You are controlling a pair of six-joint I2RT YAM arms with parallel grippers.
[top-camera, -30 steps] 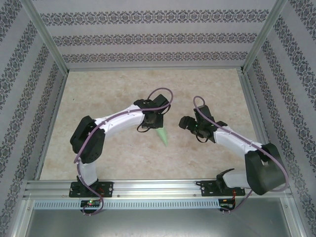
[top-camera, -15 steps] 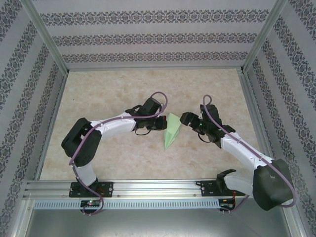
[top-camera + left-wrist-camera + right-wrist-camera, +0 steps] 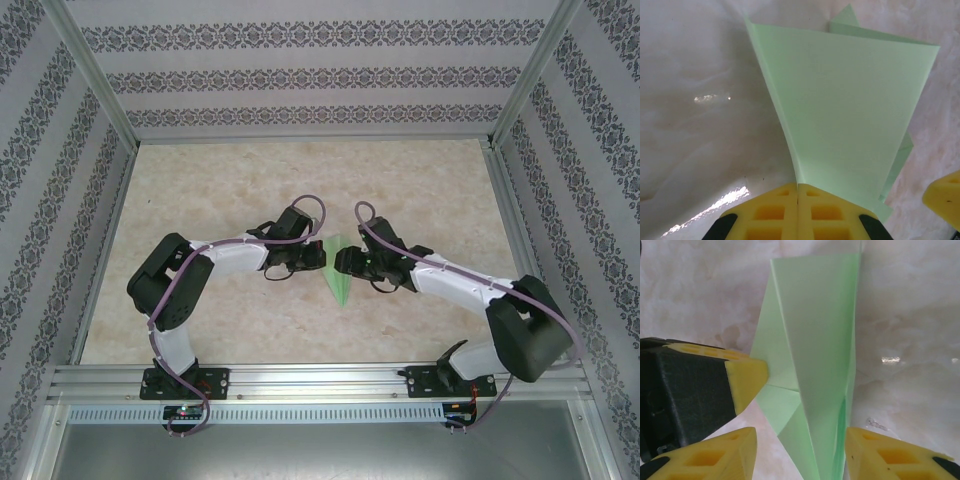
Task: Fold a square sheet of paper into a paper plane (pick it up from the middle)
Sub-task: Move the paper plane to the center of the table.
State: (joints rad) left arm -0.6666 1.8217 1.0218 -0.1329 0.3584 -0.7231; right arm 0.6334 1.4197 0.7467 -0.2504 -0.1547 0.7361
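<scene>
From above, the pale green paper plane point(image 3: 338, 272) is near the middle of the marbled bench point(image 3: 250, 180). I cannot tell if it touches the bench. The left hand point(image 3: 314, 258) is just beside the plane on one side. The right hand point(image 3: 345, 263) is just beside it on the other side.

From the left wrist, the left hand point(image 3: 798, 192) is clenched tight on the paper plane point(image 3: 850, 110). Its two yellow fingers point(image 3: 765, 215) press together on the paper's narrow end. The paper spreads wide away from them.

From the right wrist, the right hand point(image 3: 801, 440) is released. Its yellow fingers point(image 3: 880, 452) stand apart, one on each side of the paper plane point(image 3: 815, 325). The left hand's yellow tip point(image 3: 747, 377) touches the plane's side edge.
</scene>
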